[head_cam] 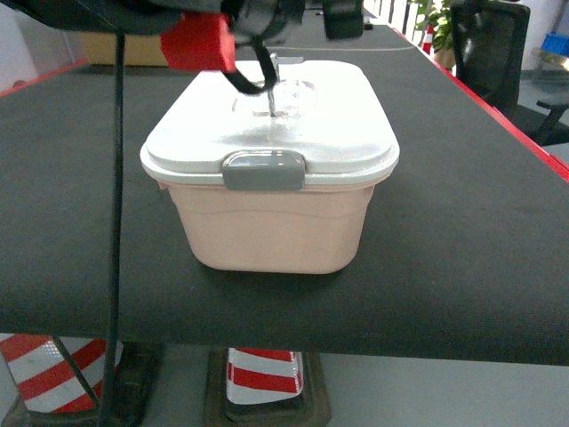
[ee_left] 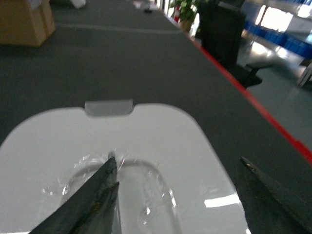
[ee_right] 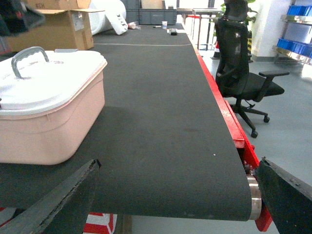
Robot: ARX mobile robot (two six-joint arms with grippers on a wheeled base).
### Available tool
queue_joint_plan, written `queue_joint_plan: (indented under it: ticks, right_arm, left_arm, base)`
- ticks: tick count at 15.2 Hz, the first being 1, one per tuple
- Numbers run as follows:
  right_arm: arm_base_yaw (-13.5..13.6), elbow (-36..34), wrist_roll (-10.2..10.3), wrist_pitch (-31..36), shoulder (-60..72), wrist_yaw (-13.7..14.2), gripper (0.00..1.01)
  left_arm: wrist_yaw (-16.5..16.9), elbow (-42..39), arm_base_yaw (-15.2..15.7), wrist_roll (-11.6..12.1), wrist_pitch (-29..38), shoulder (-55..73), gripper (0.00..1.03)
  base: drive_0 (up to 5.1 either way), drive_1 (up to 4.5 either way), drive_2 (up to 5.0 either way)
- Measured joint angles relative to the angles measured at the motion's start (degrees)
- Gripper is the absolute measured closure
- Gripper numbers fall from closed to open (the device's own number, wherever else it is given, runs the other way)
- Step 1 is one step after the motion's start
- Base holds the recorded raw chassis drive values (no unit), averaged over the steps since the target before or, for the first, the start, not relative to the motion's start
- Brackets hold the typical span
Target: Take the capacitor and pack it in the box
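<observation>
The box [head_cam: 271, 227] is a pale pink tub on the black belt [head_cam: 462, 258], near its front edge. Its white lid [head_cam: 347, 124] is on, with the grey front latch [head_cam: 262, 169] down. The grey handle [ee_right: 28, 57] stands upright. My left gripper [ee_left: 176, 158] hangs open just above the lid's middle. The handle sits between its fingers, close against the left finger [ee_left: 92, 200]. My right gripper [ee_right: 178, 168] is open and holds nothing, low at the belt's front edge to the right of the box [ee_right: 48, 131]. No capacitor is in view.
A brown cardboard carton [ee_right: 53, 27] stands far back on the left. A black office chair [ee_right: 243, 73] is on the floor beyond the belt's red right edge [ee_right: 229, 122]. Red-and-white striped posts [head_cam: 262, 378] show under the belt. Blue crates [ee_right: 297, 9] are on shelves at the right.
</observation>
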Motion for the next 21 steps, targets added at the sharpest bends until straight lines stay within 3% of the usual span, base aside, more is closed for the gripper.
queue_joint_plan:
  ticks: [2, 3, 5, 7, 9, 10, 12, 14, 15, 19, 21]
  right_arm:
    - [0.0, 0.0, 0.0, 0.0, 0.0, 0.0, 0.03]
    - [0.0, 0.0, 0.0, 0.0, 0.0, 0.0, 0.03]
    - [0.0, 0.0, 0.0, 0.0, 0.0, 0.0, 0.03]
    - [0.0, 0.0, 0.0, 0.0, 0.0, 0.0, 0.03]
    - [0.0, 0.0, 0.0, 0.0, 0.0, 0.0, 0.03]
    - [0.0, 0.0, 0.0, 0.0, 0.0, 0.0, 0.03]
    - [0.0, 0.0, 0.0, 0.0, 0.0, 0.0, 0.03]
    - [0.0, 0.0, 0.0, 0.0, 0.0, 0.0, 0.03]
    - [0.0, 0.0, 0.0, 0.0, 0.0, 0.0, 0.03]
    - [0.0, 0.0, 0.0, 0.0, 0.0, 0.0, 0.03]
    - [0.0, 0.0, 0.0, 0.0, 0.0, 0.0, 0.03]
  left_arm:
    - [2.0, -4.9, 0.6, 0.5, 5.8, -7.3, 0.12]
    - [2.0, -10.1, 2.0, 2.3, 10.2, -13.3, 0.03]
    - [1.5, -26.6, 6.6, 8.4, 22.5, -25.2, 0.05]
    - [2.0, -37.5, 9.2, 12.3, 26.4, -33.2, 0.05]
    - [2.4, -42.0, 10.2, 13.4, 26.0, -37.3, 0.05]
    - [3.2, -50.1, 12.7, 14.4, 24.7, -44.8, 0.05]
    - [1.0, -57.8, 15.0, 15.5, 22.1, -48.8, 0.05]
    - [0.3, -58.6, 15.8, 10.9, 9.0, -54.4, 0.26]
    - [1.0, -62.1, 17.5, 9.3, 9.1, -58.0, 0.41]
    - [5.0, -70.6, 21.2, 7.9, 8.2, -66.6, 0.93]
    - [5.4, -71.5, 21.8, 7.9, 7.7, -68.2, 1.01]
  base:
    - [0.0, 0.0, 0.0]
    - [0.0, 0.0, 0.0]
    - [0.0, 0.0, 0.0]
    - [0.0, 0.0, 0.0]
    - [0.0, 0.0, 0.0]
    - [0.0, 0.0, 0.0]
    - [0.0, 0.0, 0.0]
    - [0.0, 0.0, 0.0]
    - [0.0, 0.0, 0.0]
    - [0.0, 0.0, 0.0]
    - [0.0, 0.0, 0.0]
